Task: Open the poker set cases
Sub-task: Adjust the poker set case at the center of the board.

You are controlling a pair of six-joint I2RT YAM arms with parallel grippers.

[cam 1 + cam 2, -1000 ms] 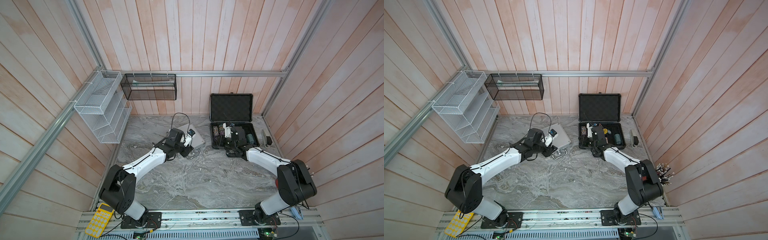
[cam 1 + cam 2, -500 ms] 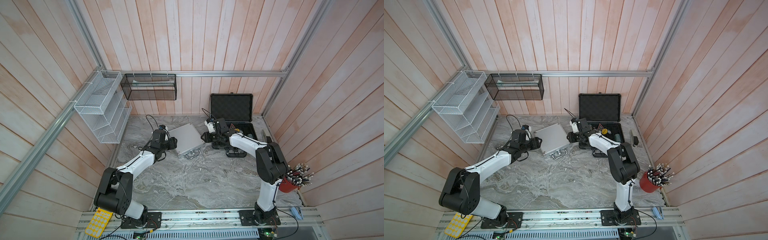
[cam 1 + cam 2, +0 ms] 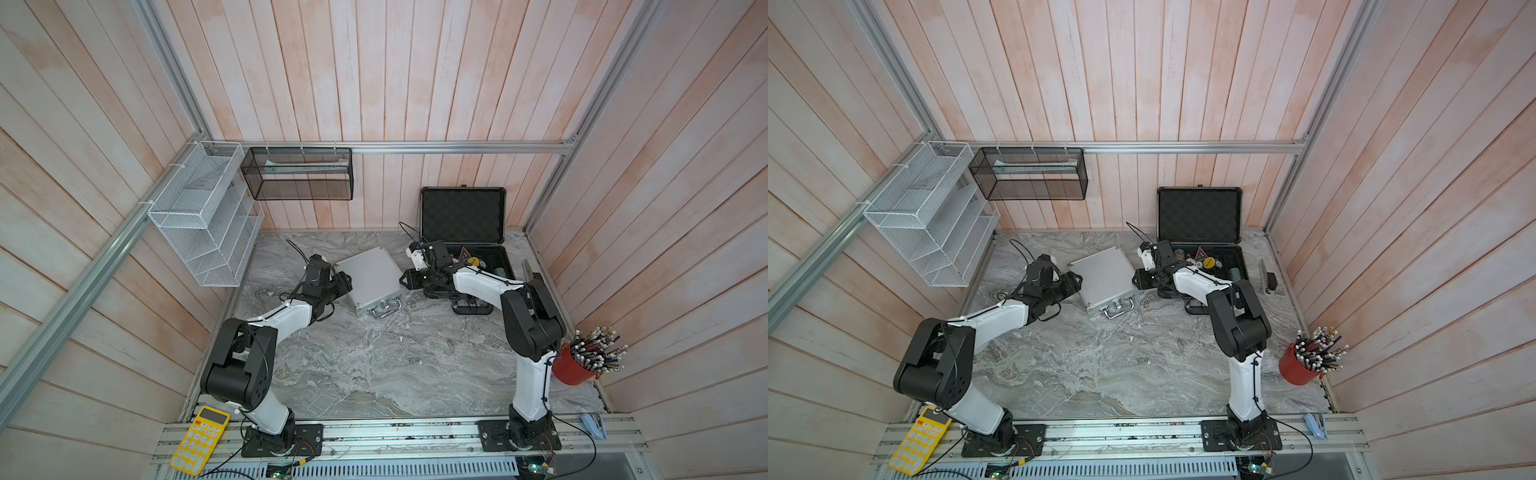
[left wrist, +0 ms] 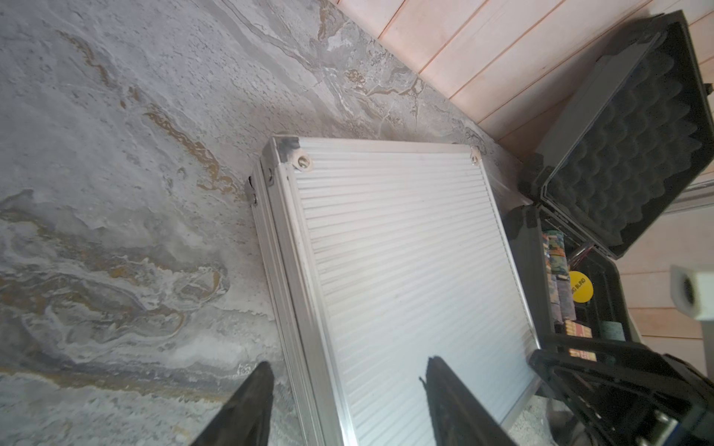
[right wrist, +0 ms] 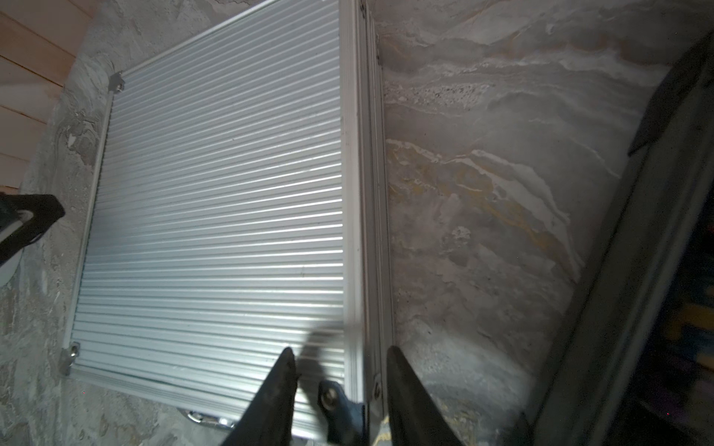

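Both top views: grey marbled worktop [image 3: 395,365] walled by pale planks [image 3: 374,83]; silver case [image 3: 368,280] laid shut mid-rear, dark grey case [image 3: 461,216] stood open rear right.
Left wrist: left gripper [image 4: 347,363] jaws spread over silver case edge.
Right wrist: right gripper [image 5: 338,351] jaws spread astride its corner.

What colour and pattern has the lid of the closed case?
Silver with fine parallel ribs; the closed case shows best in the right wrist view.

Both top views high, looking down on whole table [image 3: 374,365]. Wrist views close, sharing silver case [image 4: 405,270] from opposite sides.
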